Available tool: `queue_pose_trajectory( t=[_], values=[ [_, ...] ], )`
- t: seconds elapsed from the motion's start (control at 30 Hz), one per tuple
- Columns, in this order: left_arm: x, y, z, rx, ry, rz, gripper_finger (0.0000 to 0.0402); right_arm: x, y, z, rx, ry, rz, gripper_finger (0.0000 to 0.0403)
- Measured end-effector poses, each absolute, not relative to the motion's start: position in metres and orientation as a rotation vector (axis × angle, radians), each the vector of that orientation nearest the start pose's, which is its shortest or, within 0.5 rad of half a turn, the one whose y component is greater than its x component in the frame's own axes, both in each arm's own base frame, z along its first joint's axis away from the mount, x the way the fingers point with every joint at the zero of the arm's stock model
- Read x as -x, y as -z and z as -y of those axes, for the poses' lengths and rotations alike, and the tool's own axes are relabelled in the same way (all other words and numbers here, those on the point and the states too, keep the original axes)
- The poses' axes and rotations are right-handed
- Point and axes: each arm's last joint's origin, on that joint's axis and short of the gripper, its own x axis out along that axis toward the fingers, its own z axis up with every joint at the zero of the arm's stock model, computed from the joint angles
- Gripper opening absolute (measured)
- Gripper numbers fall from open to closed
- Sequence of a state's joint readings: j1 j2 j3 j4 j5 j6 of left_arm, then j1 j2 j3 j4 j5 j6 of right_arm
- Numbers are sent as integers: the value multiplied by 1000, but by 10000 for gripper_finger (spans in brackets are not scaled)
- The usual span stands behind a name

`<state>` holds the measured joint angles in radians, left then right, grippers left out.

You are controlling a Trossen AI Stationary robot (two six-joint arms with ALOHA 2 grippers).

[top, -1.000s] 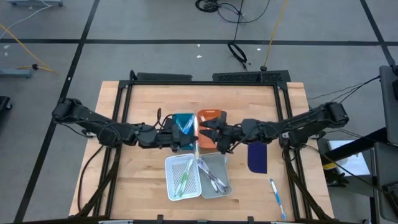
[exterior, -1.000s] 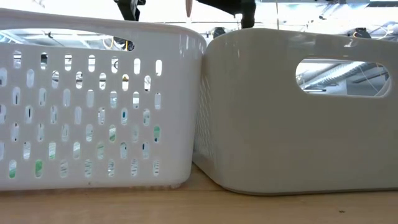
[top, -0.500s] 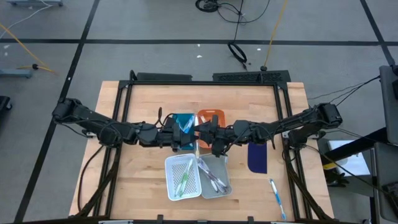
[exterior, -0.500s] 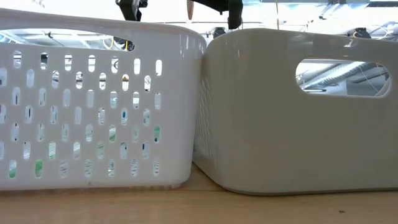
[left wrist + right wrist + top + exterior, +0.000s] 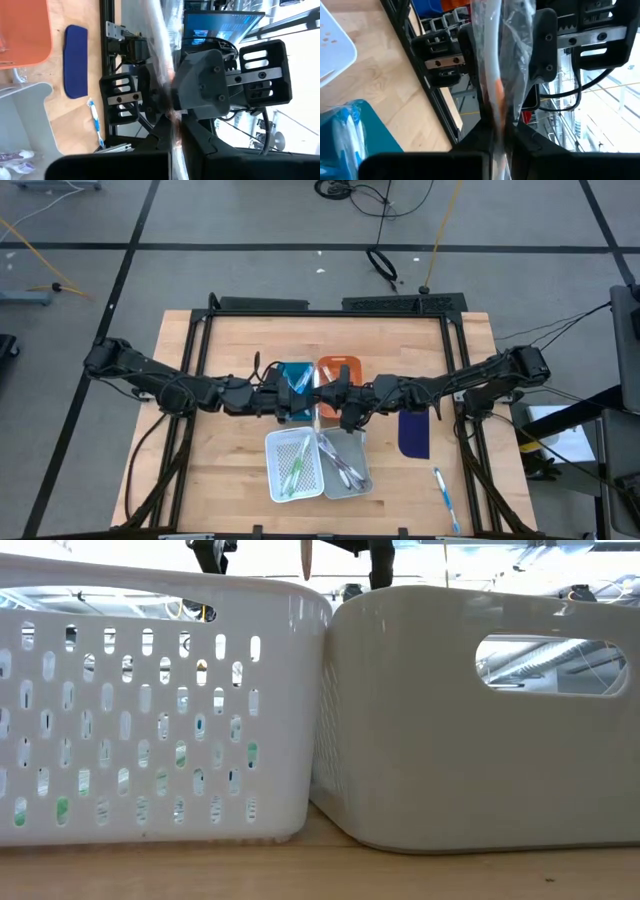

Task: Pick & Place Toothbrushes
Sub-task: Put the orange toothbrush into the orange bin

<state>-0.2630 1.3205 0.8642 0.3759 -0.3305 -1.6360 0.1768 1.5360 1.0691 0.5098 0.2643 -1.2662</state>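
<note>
While the white basket (image 5: 294, 465) and grey tray (image 5: 345, 462) stand side by side on the counter (image 5: 225, 470), near a dark blue pad (image 5: 413, 432) and a loose blue toothbrush (image 5: 444, 498), both tools meet above them. A wrapped toothbrush (image 5: 492, 75) hangs between them, and the left tool (image 5: 306, 393) and right tool (image 5: 326, 397) are each clamped on it.

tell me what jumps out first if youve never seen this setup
Both arms meet above the table's middle, the left gripper and right gripper both shut on one plastic-wrapped toothbrush between them. Just in front sit a perforated white basket and a grey tray holding more toothbrushes.
</note>
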Motion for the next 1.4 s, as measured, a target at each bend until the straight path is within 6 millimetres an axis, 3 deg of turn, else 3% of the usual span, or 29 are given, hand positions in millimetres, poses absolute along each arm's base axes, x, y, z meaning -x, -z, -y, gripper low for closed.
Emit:
queue_pose_trajectory(
  t=[0.23, 0.67, 0.83, 1.1, 1.4],
  values=[
    [-288, -297, 67, 1526, -125, -10, 24, -348, -310, -53, 1190, 111, -87, 18],
    [-287, -301, 60, 1326, -148, 22, 195, -347, -305, -55, 1116, 102, -146, 14],
    [-279, -309, 50, 1242, -163, 14, 234, -345, -300, -54, 1118, 100, -206, 14],
    [-240, -319, 35, 1016, -362, -54, 225, -339, -297, -53, 947, 102, -280, 14],
    [-203, -318, 26, 770, -499, -197, 193, -336, -302, -37, 446, 176, -379, 14]
  ],
)
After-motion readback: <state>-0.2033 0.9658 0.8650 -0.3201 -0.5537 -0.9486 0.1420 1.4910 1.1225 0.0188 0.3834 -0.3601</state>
